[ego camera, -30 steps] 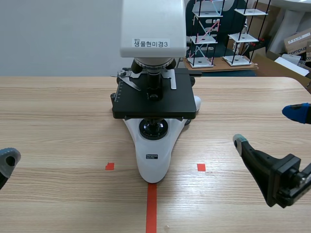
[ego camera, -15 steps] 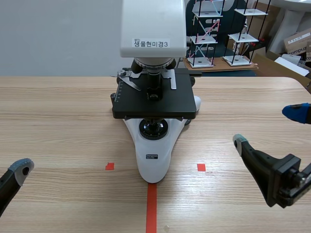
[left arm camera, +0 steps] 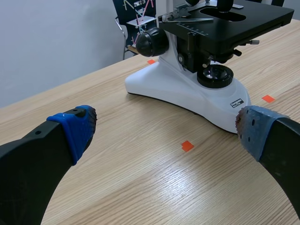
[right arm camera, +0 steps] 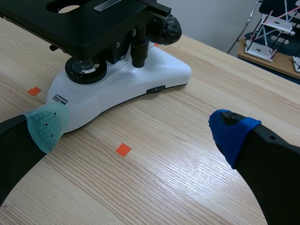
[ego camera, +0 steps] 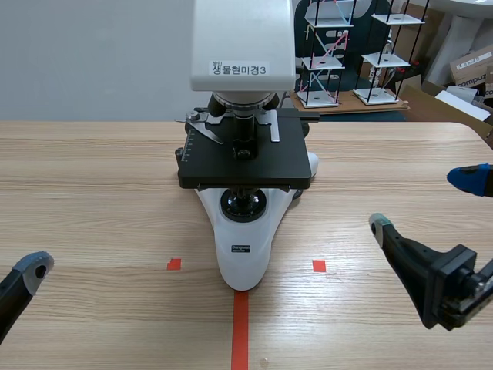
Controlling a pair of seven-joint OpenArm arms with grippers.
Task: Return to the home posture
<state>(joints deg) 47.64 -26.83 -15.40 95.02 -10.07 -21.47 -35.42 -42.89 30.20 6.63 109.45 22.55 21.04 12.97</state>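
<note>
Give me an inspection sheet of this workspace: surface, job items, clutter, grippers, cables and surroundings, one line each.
Surface: wooden table, with orange-red tape marks near the robot's edge.
Job's things: none beyond the arms; a white and black microscope stands upright mid-table, and neither gripper touches it.
Clutter: nothing seen.
Grippers: left gripper open and empty, low at its own side; right gripper open and empty, low at its own side.
Cables: nothing seen.
Surroundings: grey wall, shelf racks and cardboard boxes behind the table.
</note>
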